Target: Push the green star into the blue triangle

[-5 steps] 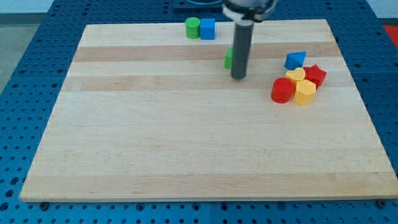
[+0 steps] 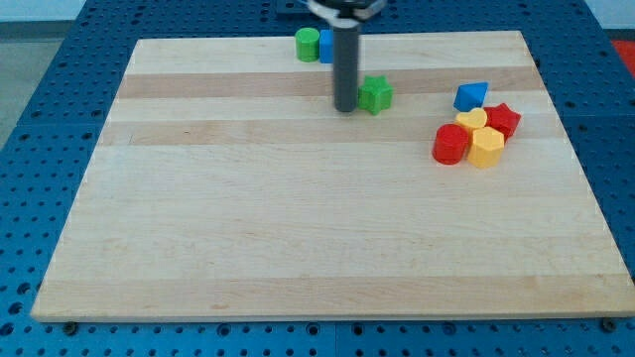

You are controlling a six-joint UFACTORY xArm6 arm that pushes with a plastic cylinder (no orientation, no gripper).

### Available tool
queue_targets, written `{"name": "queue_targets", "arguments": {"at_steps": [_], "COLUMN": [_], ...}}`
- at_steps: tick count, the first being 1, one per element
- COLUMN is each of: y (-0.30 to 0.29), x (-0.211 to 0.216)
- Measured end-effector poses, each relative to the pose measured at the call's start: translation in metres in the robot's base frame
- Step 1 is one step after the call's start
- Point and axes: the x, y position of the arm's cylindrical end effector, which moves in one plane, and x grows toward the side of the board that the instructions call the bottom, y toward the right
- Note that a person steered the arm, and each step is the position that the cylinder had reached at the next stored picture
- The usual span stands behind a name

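Note:
The green star lies on the wooden board near the view's top, right of centre. The blue triangle lies further to the view's right, well apart from the star. My tip is down on the board just at the star's left side, touching or nearly touching it. The rod rises from there toward the view's top and covers part of a blue block behind it.
A green cylinder and a blue block stand at the board's top edge. Below the triangle sits a cluster: a red star, a yellow block, a yellow hexagon and a red cylinder.
My tip has moved from just in front of the star, where it hid most of the star, up and to the left, to the star's left side. The star now shows whole.

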Motion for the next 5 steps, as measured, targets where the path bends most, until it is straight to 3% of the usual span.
{"name": "queue_targets", "arguments": {"at_steps": [3,5], "y": [0.017,0.07], "x": [-0.041,-0.004]}}
